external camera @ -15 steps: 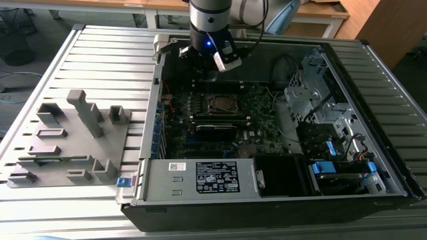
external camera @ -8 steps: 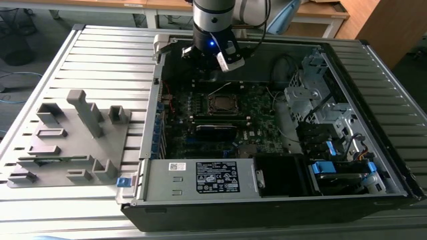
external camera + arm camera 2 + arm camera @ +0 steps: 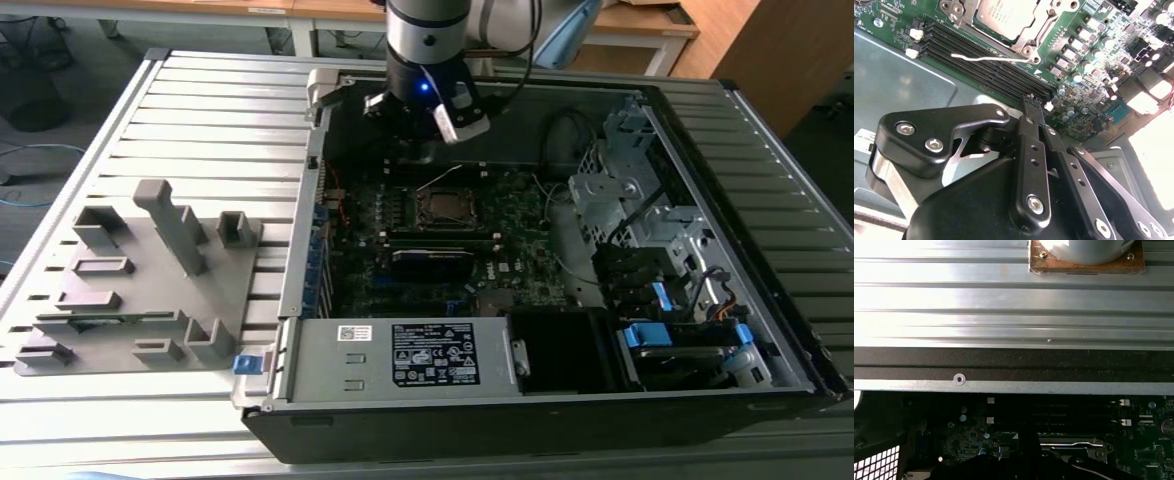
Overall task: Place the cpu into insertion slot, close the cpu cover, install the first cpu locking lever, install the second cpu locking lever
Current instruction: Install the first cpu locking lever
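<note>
In the second wrist view the cpu [image 3: 1000,14] lies with its silver top up in the insertion slot [image 3: 1030,49]. The silvery cpu cover [image 3: 1029,31] lies flat around it. A thin wire locking lever [image 3: 988,59] runs along the socket's side by the long black memory slots [image 3: 979,60]; whether it is latched I cannot tell. My gripper [image 3: 1033,103] hangs shut with nothing in it, fingertips over the end of the memory slots, apart from the socket. In the exterior view the gripper [image 3: 422,152] hovers inside the case, just beyond the insertion slot [image 3: 447,206].
The open computer case [image 3: 400,375] lies on a slatted metal table [image 3: 200,110]. A grey fixture block [image 3: 140,275] stands at the exterior view's left. Drive cages and cables [image 3: 641,220] fill the case's right side. The case wall [image 3: 1014,365] runs close behind the gripper.
</note>
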Tool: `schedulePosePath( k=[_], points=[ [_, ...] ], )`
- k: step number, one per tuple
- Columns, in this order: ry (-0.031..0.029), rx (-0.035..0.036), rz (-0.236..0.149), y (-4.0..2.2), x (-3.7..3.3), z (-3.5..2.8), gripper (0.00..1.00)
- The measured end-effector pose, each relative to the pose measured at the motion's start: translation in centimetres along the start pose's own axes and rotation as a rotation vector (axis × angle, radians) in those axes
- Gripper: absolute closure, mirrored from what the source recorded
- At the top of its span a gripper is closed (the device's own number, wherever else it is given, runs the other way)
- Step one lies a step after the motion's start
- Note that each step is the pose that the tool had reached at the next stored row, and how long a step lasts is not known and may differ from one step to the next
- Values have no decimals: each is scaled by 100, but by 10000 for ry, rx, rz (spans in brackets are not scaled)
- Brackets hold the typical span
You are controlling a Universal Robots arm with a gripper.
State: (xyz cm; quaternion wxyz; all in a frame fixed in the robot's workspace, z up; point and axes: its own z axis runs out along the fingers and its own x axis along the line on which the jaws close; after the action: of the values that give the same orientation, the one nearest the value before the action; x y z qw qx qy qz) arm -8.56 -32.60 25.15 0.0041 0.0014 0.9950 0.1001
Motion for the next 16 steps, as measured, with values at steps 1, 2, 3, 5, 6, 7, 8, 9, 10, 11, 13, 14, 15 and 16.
schedulePosePath(
  k=[1,2,3,5,6,7,8,9,10,11,13,14,15,16],
  points=[
    [0,0,2,0,-5,0,89],
    [-1,0,2,0,-12,1,89],
    [-1,-1,2,0,-22,2,89],
    [-1,0,2,0,-45,3,89],
    [-1,0,2,0,-59,4,89],
    [-1,5,3,0,-73,4,89],
    [-1,17,4,0,-85,4,89],
    [-2,39,7,0,-96,5,89],
    [-4,77,13,0,-107,5,89],
    [-6,118,22,0,-117,5,89],
    [-10,196,37,1,-137,6,89],
    [-11,244,43,1,-146,6,89],
    [-12,278,48,2,-152,8,89],
    [-13,292,52,2,-158,12,89]
  ],
)
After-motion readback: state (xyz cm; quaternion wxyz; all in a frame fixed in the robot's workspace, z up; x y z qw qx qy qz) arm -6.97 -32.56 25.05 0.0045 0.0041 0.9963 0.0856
